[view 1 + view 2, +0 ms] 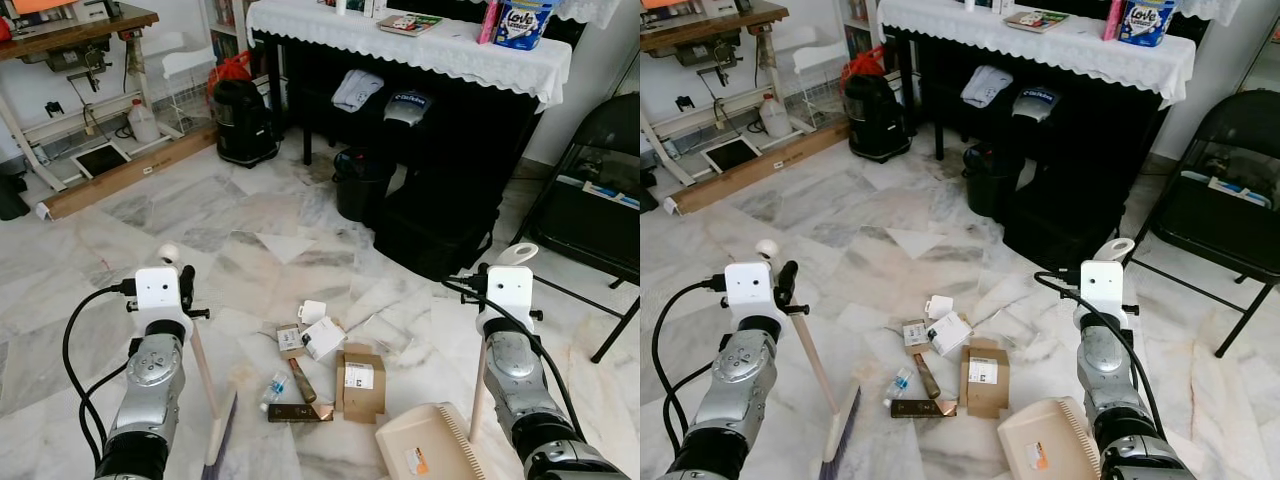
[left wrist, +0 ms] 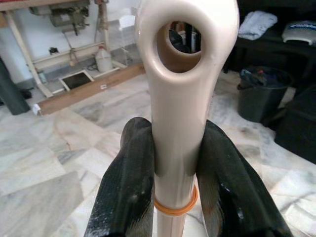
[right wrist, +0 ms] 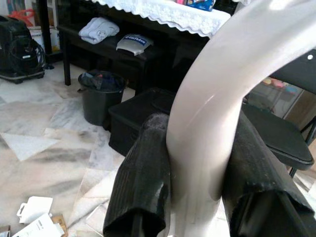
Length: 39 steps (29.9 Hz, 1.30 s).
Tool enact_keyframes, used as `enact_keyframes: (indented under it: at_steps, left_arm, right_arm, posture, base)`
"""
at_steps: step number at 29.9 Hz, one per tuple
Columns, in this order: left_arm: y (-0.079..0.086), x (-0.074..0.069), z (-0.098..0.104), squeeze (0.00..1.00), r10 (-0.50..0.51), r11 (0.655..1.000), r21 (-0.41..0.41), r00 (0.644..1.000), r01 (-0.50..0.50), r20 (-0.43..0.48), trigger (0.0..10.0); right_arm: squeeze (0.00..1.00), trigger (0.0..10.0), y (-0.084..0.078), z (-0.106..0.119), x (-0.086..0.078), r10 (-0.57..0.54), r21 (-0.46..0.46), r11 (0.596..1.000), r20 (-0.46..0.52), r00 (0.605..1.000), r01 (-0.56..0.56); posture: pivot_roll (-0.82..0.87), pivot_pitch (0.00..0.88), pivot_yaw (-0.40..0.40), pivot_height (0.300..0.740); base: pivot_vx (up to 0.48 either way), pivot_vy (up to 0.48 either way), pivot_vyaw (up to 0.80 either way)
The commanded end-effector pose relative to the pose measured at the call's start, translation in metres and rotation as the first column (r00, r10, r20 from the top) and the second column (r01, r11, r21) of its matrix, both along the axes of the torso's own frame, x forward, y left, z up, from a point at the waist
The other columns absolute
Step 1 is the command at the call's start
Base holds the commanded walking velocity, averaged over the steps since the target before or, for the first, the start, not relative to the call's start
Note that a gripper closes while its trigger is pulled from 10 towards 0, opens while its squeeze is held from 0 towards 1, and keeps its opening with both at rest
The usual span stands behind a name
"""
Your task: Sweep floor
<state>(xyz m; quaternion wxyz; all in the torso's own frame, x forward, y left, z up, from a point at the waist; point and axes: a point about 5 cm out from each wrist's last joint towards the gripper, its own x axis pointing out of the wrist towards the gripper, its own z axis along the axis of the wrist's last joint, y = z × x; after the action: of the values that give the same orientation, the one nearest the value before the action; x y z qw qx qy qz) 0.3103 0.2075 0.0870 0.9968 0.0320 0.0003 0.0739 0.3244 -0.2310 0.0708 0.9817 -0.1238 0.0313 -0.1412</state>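
Left eye view: left gripper [image 1: 176, 283] clamps one broom [image 1: 205, 385], right gripper [image 1: 487, 283] one dustpan [image 1: 430, 445] (both pinched tight).

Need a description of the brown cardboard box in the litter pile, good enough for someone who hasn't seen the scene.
Start at the black table with the white lace cloth and come forward over the marble floor to the litter between the two arms. The cardboard box lies flattened at the pile's right edge, just above the beige dustpan. It is the largest piece there, brown with a white label; its neighbours are small white cartons.

Bright, even daylight; close handles blurred.
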Motion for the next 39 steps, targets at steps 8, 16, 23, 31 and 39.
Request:
enact_keyframes:
  at_steps: [8,16,23,31,39]
  left_arm:
    - [-0.004,0.003,-0.004,0.00,-0.029,0.994,-0.103,0.999,0.025,-0.037,10.0]
    - [-0.006,0.001,-0.012,0.00,-0.058,0.975,-0.220,0.995,0.039,-0.080,10.0]
    - [-0.007,0.001,-0.010,0.00,-0.095,0.965,-0.252,0.993,0.073,-0.076,10.0]
    - [-0.019,0.001,-0.010,0.00,-0.217,0.936,-0.300,0.973,0.185,-0.077,10.0]
    - [-0.027,-0.002,-0.011,0.00,-0.304,0.908,-0.324,0.949,0.264,-0.079,10.0]
  right_arm:
    - [0.00,10.0,-0.001,0.008,0.006,-0.013,0.001,1.000,0.028,1.000,0.013]
    - [0.00,10.0,-0.003,0.008,0.005,-0.016,0.000,1.000,0.026,1.000,0.016]
    - [0.00,10.0,-0.002,0.007,0.005,-0.006,0.002,1.000,0.018,1.000,0.006]
    - [0.00,10.0,0.000,0.006,0.006,0.000,0.003,1.000,0.012,1.000,0.000]
    - [0.00,10.0,0.000,0.005,0.006,-0.002,0.002,1.000,0.004,1.000,0.002]
  posture:
    - [-0.03,0.000,-0.008,0.740]
    - [-0.03,0.000,-0.008,0.740]
    - [-0.03,0.000,-0.009,0.740]
    - [-0.02,0.000,-0.012,0.740]
    - [-0.02,0.000,-0.012,0.740]
  base:
    - [0.000,0.000,0.00]
    - [0.000,0.000,0.00]
    - [0.000,0.000,0.00]
    - [0.000,0.000,0.00]
    - [0.000,0.000,0.00]
